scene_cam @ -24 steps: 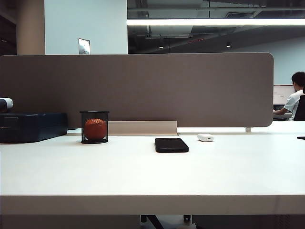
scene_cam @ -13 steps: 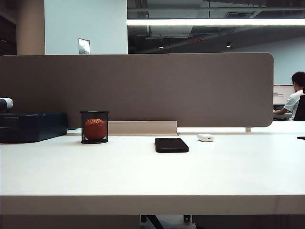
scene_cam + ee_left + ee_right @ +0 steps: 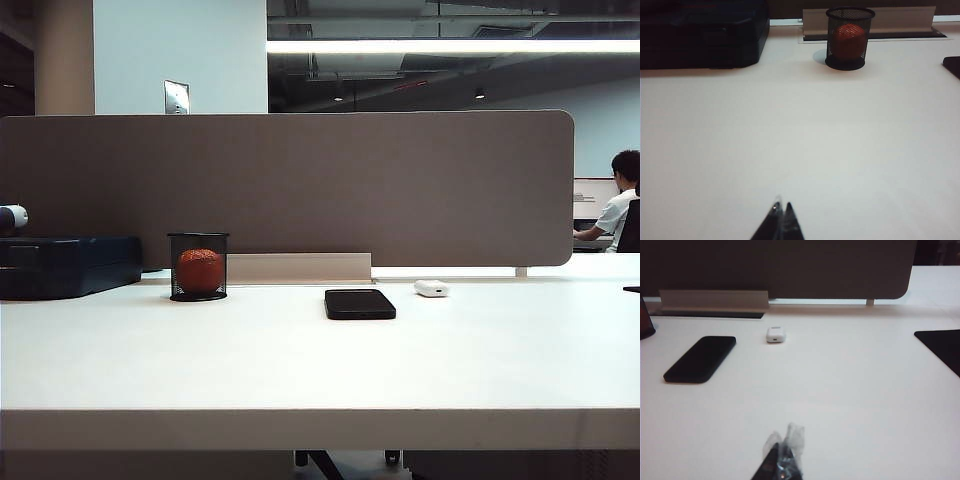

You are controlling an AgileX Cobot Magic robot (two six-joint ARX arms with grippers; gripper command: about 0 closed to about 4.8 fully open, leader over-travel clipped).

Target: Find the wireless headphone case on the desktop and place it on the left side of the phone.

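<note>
The white table (image 3: 300, 370) stretches wide and mostly bare in the exterior view. Toward its far side, near the middle, the phone (image 3: 360, 304) lies flat, a black slab with rounded corners. The wireless headphone case (image 3: 431, 288) sits on the table to the right of the phone and a little farther back, near it but not touching. It is small, glossy and white.

Left of the phone and well apart from it stands a black mesh cup (image 3: 198, 266) with an orange-red ball (image 3: 200, 270) inside. Farther left, a dark blue box (image 3: 65, 264) rests at the far left of the table. A grey-brown divider panel (image 3: 290, 185) runs behind all of these. Beyond its right end a person (image 3: 622, 200) sits at another desk.

Neither arm shows in the exterior view. In the left wrist view the left gripper (image 3: 780, 210) hangs over bare table on the near side, its fingertips pressed together with nothing between them; the mesh cup and ball lie far ahead. In the right wrist view the right gripper (image 3: 782, 460) is likewise closed and empty over the near table, with the phone (image 3: 701, 359) and the case (image 3: 775, 334) lying well ahead of it. A dark flat mat (image 3: 942, 347) lies at the right edge of the table.
</note>
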